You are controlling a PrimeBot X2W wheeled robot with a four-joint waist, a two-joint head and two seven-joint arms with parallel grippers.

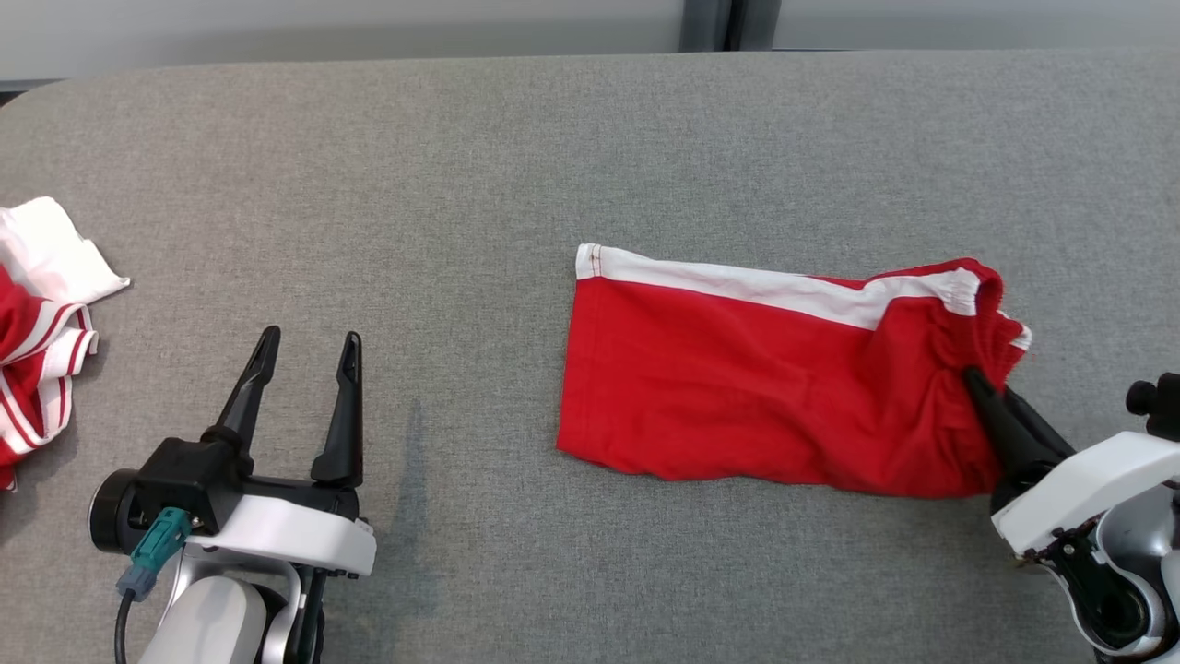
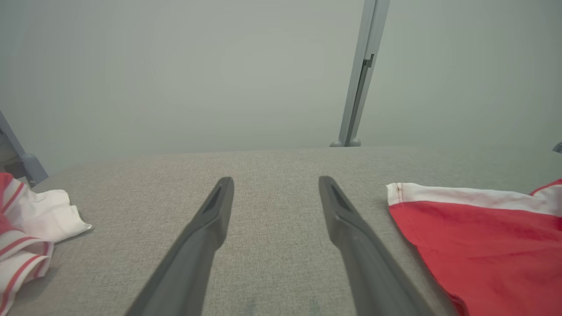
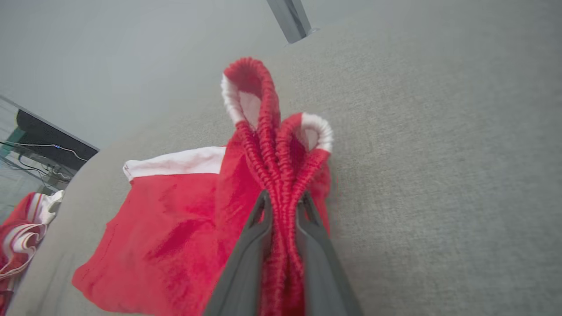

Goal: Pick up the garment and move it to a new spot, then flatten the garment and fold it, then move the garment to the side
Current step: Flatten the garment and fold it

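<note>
Right wrist view: garment (image 3: 167, 228) between jaws

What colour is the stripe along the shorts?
White stripe on red shorts; head view shows it best.

Striped cloth (image 1: 37, 341) and red garment (image 2: 483, 245) each run off a view's edge.

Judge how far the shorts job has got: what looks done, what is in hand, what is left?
Done: the shorts look flattened and folded in half on the table. In hand: the right gripper is shut on the bunched waistband, apparently to fold that end over. Left: carrying them to the side; the left gripper stands open, apart from them.
</note>
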